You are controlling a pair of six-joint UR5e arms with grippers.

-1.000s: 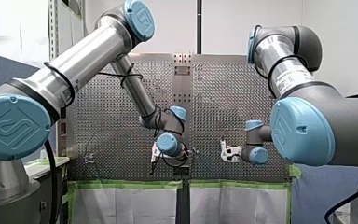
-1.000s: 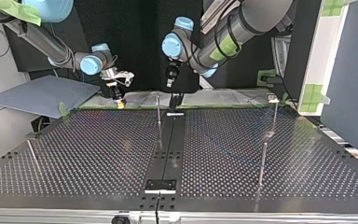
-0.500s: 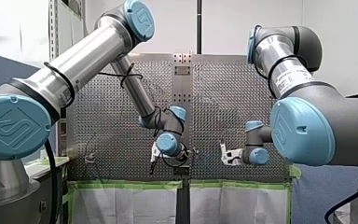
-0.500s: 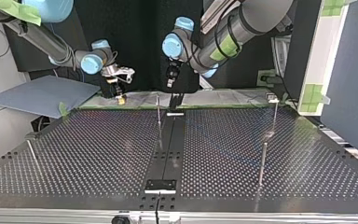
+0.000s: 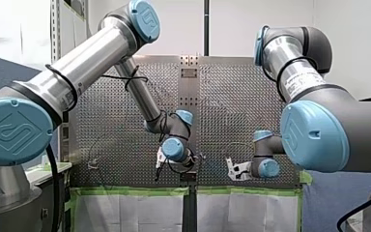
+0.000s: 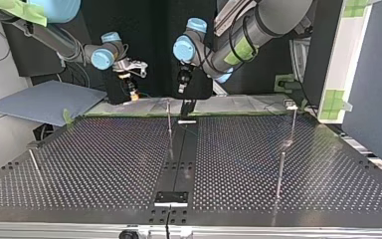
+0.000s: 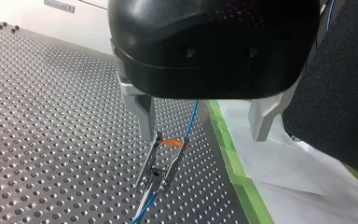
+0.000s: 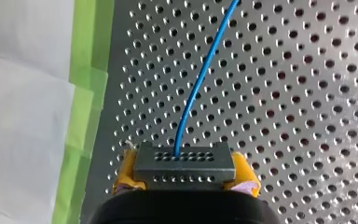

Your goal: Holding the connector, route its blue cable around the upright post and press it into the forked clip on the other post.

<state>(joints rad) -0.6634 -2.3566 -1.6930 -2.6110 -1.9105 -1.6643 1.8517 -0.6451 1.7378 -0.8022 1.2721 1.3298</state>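
Perforated bench (image 6: 104,164) fills the lower frame of the top view, with an upright post (image 6: 169,119) near its centre. My left arm (image 5: 82,63) enters the front view from the lower left, and my right arm (image 5: 319,130) from the right.

Left hand (image 7: 203,135): fingers apart, holding nothing, hanging over the forked clip (image 7: 161,164).

Right hand (image 8: 185,175): yellow pads (image 8: 127,171) clamped on the connector (image 8: 185,162).

Blue cable (image 8: 200,79) leaves the connector's face and runs ahead over the bench. At the clip it passes the prongs, but seating cannot be judged.
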